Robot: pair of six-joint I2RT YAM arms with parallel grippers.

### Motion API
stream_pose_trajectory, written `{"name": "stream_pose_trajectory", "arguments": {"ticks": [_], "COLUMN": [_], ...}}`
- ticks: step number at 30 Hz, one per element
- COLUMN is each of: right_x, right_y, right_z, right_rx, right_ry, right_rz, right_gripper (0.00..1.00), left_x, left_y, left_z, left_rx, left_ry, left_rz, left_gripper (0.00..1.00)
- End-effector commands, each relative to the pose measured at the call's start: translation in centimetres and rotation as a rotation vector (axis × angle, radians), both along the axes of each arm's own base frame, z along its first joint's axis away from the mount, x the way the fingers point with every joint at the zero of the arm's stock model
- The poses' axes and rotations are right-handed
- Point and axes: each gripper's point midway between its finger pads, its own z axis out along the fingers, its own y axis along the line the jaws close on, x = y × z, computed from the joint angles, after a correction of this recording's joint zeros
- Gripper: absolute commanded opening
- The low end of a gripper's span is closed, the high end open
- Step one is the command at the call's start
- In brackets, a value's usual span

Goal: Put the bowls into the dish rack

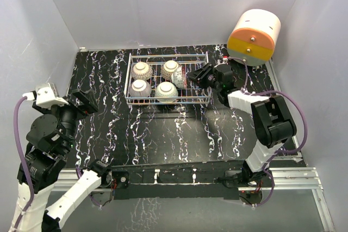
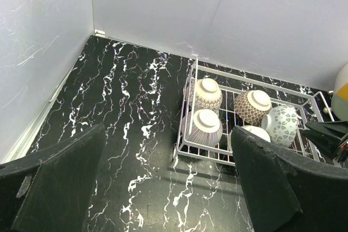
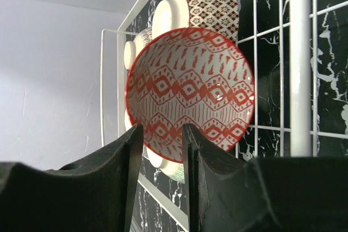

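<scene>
The white wire dish rack (image 1: 129, 89) stands at the back middle of the table. Four bowls sit upside down in it, among them two brown-and-white ones (image 1: 142, 70) (image 1: 171, 69). The red bowl (image 3: 190, 88) leans on its edge against them at the rack's right part (image 1: 179, 77), its inside facing my right gripper. My right gripper (image 3: 162, 134) is just in front of the red bowl's lower rim, its fingers slightly apart and holding nothing; it also shows in the top view (image 1: 192, 77). My left gripper (image 2: 168, 131) is wide open and empty, left of the rack.
A round orange-and-cream drawer unit (image 1: 253, 36) stands at the back right, behind the right arm. White walls close in the table at the back and both sides. The rack's right end (image 3: 300, 52) is bare grid.
</scene>
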Motion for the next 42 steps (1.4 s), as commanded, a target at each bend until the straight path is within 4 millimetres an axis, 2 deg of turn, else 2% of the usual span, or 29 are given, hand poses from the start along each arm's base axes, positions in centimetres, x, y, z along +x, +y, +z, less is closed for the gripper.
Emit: {"name": "stream_pose_trajectory", "arguments": {"ticks": [1,7,12,13,16,21,24,26,29,31,33,37,42], "right_x": [-0.6,-0.4,0.2,0.4,0.5,-0.1,-0.7,-1.3,-2.4,-3.3,-4.0,-5.2,-6.2], "right_y": [-2.7,-2.8,-2.3,-2.2,-1.8,-1.9,-2.2,-2.5,-3.0,-3.7,-4.6,-6.4,-8.1], "right_z": [-2.8,-2.0,0.6,1.3,4.1,8.9,11.6,13.0,14.1,14.6,14.8,15.8,16.3], "right_rx": [-0.092,-0.108,-0.132,-0.142,-0.157,-0.191,-0.243,-0.274,-0.319,-0.362,-0.397,-0.443,-0.474], "right_ry": [0.094,0.067,-0.008,-0.025,-0.106,-0.210,-0.275,-0.304,-0.328,-0.340,-0.348,-0.366,-0.352], "right_rz": [-0.077,-0.074,-0.030,-0.021,0.013,0.038,0.056,0.067,0.080,0.076,0.052,-0.010,-0.038], "right_gripper": [0.38,0.42,0.53,0.56,0.57,0.61,0.65,0.65,0.69,0.81,0.98,1.00,1.00], "left_x": [0.0,0.1,0.5,0.6,1.2,2.7,4.0,5.2,7.1,8.3,9.4,11.8,15.3], "left_y": [-0.1,-0.3,-0.9,-1.1,-2.3,-4.4,-7.2,-9.8,-14.0,-16.3,-18.0,-20.8,-23.4], "left_z": [0.3,0.2,0.3,0.3,0.4,0.4,0.7,0.5,-1.4,-2.8,-3.9,-5.6,-10.8], "left_rx": [-0.013,-0.015,0.006,0.008,0.011,0.026,0.012,-0.024,-0.085,-0.111,-0.131,-0.164,-0.164], "left_ry": [-0.019,-0.019,0.001,0.003,0.004,0.020,0.027,0.043,0.120,0.166,0.202,0.278,0.405], "left_rz": [-0.005,-0.013,-0.039,-0.050,-0.098,-0.179,-0.284,-0.378,-0.517,-0.588,-0.637,-0.695,-0.713], "left_gripper": [0.97,0.97,0.97,0.97,0.97,0.97,0.97,0.97,0.96,0.95,0.95,0.93,0.89]}}
